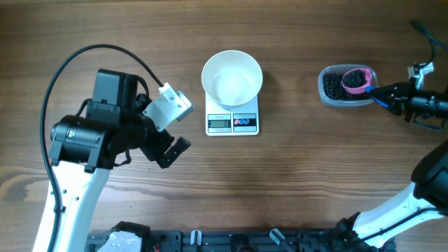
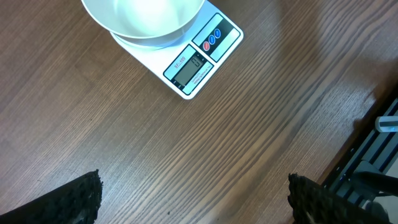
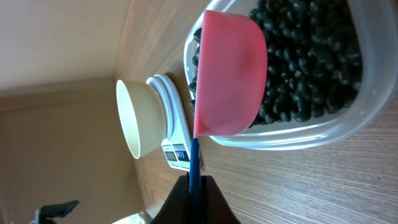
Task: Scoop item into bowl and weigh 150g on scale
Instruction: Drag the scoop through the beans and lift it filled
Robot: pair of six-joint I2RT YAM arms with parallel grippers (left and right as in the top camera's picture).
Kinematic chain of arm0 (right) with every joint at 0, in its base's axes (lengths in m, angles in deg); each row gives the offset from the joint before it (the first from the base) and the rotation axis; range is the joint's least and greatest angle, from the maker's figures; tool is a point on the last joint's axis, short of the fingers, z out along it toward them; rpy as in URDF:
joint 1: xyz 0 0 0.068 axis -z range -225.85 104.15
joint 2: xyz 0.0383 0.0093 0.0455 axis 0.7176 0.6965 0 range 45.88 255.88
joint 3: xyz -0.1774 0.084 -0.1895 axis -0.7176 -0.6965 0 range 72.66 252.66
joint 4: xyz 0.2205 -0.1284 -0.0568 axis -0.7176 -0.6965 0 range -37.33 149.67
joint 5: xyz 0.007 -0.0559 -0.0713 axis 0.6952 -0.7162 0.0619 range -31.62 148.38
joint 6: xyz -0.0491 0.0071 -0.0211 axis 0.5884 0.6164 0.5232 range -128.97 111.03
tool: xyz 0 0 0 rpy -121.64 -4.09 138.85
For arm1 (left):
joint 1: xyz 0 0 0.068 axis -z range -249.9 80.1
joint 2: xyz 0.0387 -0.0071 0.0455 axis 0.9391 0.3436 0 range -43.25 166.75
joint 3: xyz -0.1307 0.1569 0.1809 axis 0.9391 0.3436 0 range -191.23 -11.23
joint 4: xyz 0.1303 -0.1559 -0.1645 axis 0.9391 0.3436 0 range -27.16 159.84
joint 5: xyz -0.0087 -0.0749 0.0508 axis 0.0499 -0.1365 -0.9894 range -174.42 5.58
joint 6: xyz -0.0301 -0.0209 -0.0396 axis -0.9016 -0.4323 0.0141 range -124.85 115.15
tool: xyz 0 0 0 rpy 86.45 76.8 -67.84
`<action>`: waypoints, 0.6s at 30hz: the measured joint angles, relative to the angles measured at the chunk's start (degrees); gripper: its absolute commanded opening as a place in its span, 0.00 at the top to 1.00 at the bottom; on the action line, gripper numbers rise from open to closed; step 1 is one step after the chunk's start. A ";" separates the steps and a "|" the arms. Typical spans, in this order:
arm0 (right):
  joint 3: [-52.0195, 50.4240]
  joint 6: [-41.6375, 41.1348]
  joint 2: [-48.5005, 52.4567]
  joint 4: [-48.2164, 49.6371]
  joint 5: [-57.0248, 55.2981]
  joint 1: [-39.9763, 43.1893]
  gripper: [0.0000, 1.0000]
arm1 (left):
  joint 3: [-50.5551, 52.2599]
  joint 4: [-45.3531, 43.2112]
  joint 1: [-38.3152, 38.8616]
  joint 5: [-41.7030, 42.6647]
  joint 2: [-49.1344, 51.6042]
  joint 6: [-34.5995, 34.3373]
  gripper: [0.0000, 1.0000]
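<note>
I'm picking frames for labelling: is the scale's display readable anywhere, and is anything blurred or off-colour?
Overhead: even light, scale display too small to read. Left wrist: display larger, digits unclear too. Right wrist: pink scoop fills much of the frame, white bowl looks cream-tinted.

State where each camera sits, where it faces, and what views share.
Overhead: above the table, looking down; shows left gripper open, right gripper shut on the pink scoop.
Left wrist: over the table, facing scale and bowl; its fingertips at the lower corners.
Right wrist: beside the tub, facing the bowl past the scoop; shut fingers below.
All three share bowl and scale.
</note>
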 measured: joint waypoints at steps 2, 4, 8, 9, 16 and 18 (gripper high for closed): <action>0.00 0.44 0.00 -0.42 0.66 0.00 0.96 | 0.00 0.00 0.00 -0.02 0.00 -0.02 0.00; 0.00 0.81 0.00 -0.61 1.01 0.00 0.96 | 0.02 0.00 0.00 -0.02 0.00 -0.02 0.00; 0.00 1.05 0.00 -0.63 1.33 0.00 0.96 | 0.00 0.00 0.00 -0.02 0.00 0.00 0.00; 0.00 1.07 0.00 -0.63 1.66 0.00 0.96 | 0.00 0.00 0.00 -0.02 0.00 -0.02 0.00; 0.02 2.34 0.00 -0.83 5.03 0.00 0.96 | 0.00 0.00 0.00 -0.02 0.00 -0.02 0.00; 0.00 2.40 0.00 -0.83 5.35 0.00 0.96 | 0.00 0.00 0.00 0.00 0.00 -0.02 0.00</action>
